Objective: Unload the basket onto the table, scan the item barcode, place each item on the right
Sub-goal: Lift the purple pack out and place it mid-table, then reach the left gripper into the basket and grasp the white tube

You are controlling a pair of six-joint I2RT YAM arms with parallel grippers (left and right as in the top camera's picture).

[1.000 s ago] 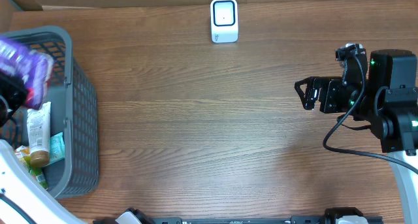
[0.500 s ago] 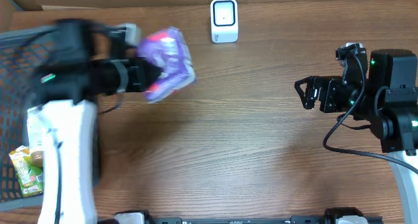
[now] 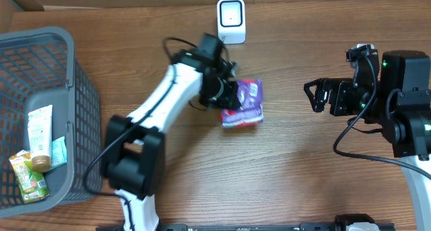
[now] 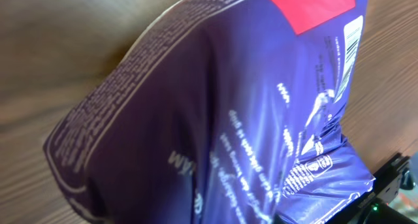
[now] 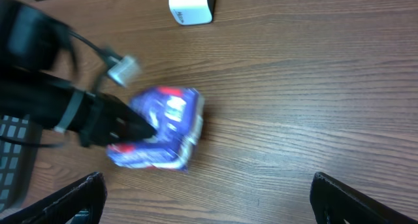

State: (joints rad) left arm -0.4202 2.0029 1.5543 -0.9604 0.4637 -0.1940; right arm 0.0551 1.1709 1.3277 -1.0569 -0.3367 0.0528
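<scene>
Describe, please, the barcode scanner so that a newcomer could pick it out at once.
On the wooden table, follow the far edge to its middle, right of the grey basket. A small white box with a dark-rimmed window stands there: the scanner. Unlike the crinkly purple bag held nearer, it is rigid, white and alone at the edge.

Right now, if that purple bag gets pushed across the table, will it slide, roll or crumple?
Probably crumples: the purple bag shows creased, soft-looking film. Likely slides easily: its surface looks glossy. Unlikely to roll; it is flattish.
</scene>
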